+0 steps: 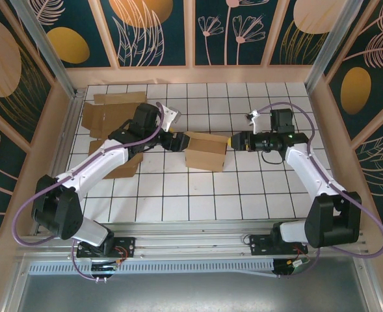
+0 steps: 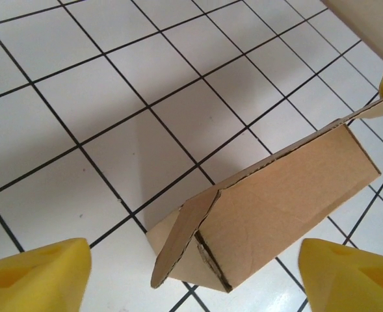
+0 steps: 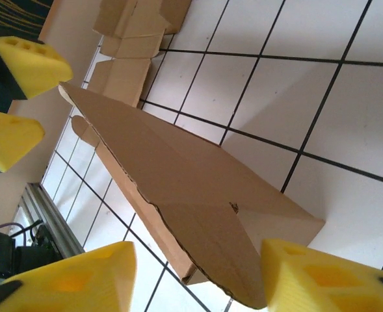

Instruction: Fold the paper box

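A brown paper box (image 1: 205, 151) stands upright on the white tiled table (image 1: 243, 195), between my two grippers. My left gripper (image 1: 178, 142) is at the box's left end. In the left wrist view its yellow fingertips (image 2: 35, 273) stand wide apart on either side of the box (image 2: 282, 201) without touching it; an end flap hangs half open. My right gripper (image 1: 233, 140) is at the box's right end. Its jaws (image 3: 198, 283) straddle a loose flap of the box (image 3: 198, 195), with one fingertip (image 3: 328, 279) at the flap's edge and the other clear of it.
Flat cardboard blanks (image 1: 110, 114) lie at the back left of the table, behind my left arm, and appear in the right wrist view as cardboard blanks (image 3: 129, 32). Raised walls ring the table. The tiles in front of the box are free.
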You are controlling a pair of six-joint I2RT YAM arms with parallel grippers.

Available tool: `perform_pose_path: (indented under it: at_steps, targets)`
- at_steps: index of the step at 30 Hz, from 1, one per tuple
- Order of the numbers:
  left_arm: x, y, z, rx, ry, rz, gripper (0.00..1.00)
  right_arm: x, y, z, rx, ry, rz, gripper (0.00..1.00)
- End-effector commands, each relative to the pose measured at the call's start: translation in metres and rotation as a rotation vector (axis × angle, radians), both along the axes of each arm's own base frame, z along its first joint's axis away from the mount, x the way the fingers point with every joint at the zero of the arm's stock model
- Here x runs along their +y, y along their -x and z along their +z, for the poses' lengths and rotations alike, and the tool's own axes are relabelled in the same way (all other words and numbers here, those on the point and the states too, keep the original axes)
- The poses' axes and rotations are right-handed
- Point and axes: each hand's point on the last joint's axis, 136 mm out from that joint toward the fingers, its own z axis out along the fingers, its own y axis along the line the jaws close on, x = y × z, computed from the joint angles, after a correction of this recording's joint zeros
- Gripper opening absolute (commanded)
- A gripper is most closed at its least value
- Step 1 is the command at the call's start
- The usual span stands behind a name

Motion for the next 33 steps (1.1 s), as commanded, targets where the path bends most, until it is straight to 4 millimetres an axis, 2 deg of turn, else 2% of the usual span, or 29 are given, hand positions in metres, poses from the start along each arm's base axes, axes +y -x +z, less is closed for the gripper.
perform_pose_path:
  at_steps: [1, 9, 11, 17, 25, 31, 33]
  targets:
    - [-0.006, 0.0, 0.0, 0.004, 0.048, -0.023, 0.74, -0.003, -0.002, 0.001, -0.029, 0.021, -0.027, 0.45]
    - [-0.009, 0.0, -0.005, 0.008, 0.055, -0.037, 0.55, -0.007, -0.003, 0.005, -0.057, 0.025, -0.076, 0.29]
    - [-0.01, -0.002, -0.008, 0.02, 0.055, -0.035, 0.46, -0.007, -0.003, 0.004, -0.053, 0.022, -0.082, 0.25]
    - [-0.012, -0.003, -0.013, 0.038, 0.06, -0.035, 0.34, -0.003, -0.003, 0.004, -0.051, 0.027, -0.087, 0.21]
    - [-0.015, -0.001, -0.009, 0.053, 0.094, -0.033, 0.18, 0.008, -0.004, 0.01, -0.072, 0.04, -0.105, 0.13]
    - [-0.02, 0.003, -0.005, 0.091, 0.139, -0.032, 0.01, 0.01, -0.006, 0.008, -0.051, 0.035, -0.16, 0.13]
    - [-0.023, 0.005, -0.004, 0.109, 0.165, -0.041, 0.01, 0.01, -0.005, 0.005, -0.042, 0.032, -0.174, 0.13]
